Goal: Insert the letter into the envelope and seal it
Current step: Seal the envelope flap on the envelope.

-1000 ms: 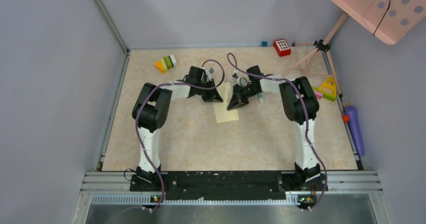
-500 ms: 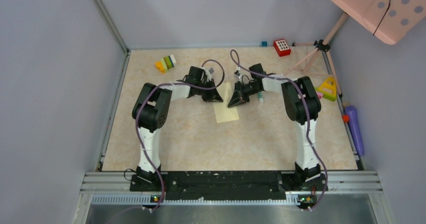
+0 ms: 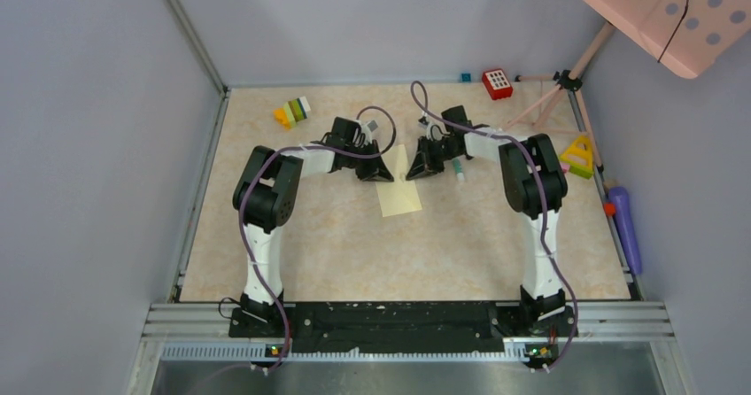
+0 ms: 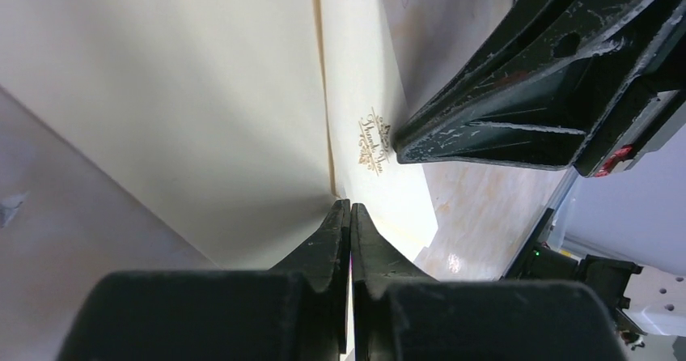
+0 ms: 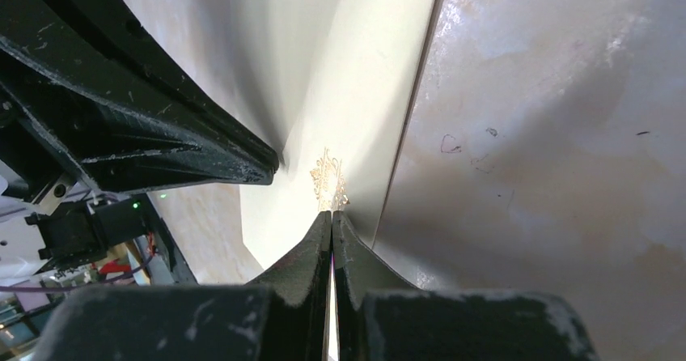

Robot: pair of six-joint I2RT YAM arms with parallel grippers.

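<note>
The pale yellow envelope (image 3: 398, 196) lies flat on the table between my two grippers, its far end under them. A small gold mark (image 4: 373, 140) shows mid-face. My left gripper (image 3: 387, 175) is shut, and its tips (image 4: 349, 207) rest at a fold line on the envelope (image 4: 202, 94). My right gripper (image 3: 413, 174) is shut too, its tips (image 5: 332, 214) down on the envelope (image 5: 356, 94) right at the gold mark (image 5: 328, 181). Each wrist view shows the other gripper's fingers (image 4: 501, 126) (image 5: 146, 134) close by. The letter is not visible.
Coloured toy blocks (image 3: 292, 112) sit at the far left and a red keypad toy (image 3: 498, 83) at the far right. A small green-tipped tube (image 3: 459, 172) lies just right of the right gripper. A yellow triangle toy (image 3: 578, 154) and a purple cylinder (image 3: 624, 227) line the right edge.
My right gripper has slid along the envelope toward its far end and drawn closer to the left gripper. The left gripper and the envelope have stayed put.
</note>
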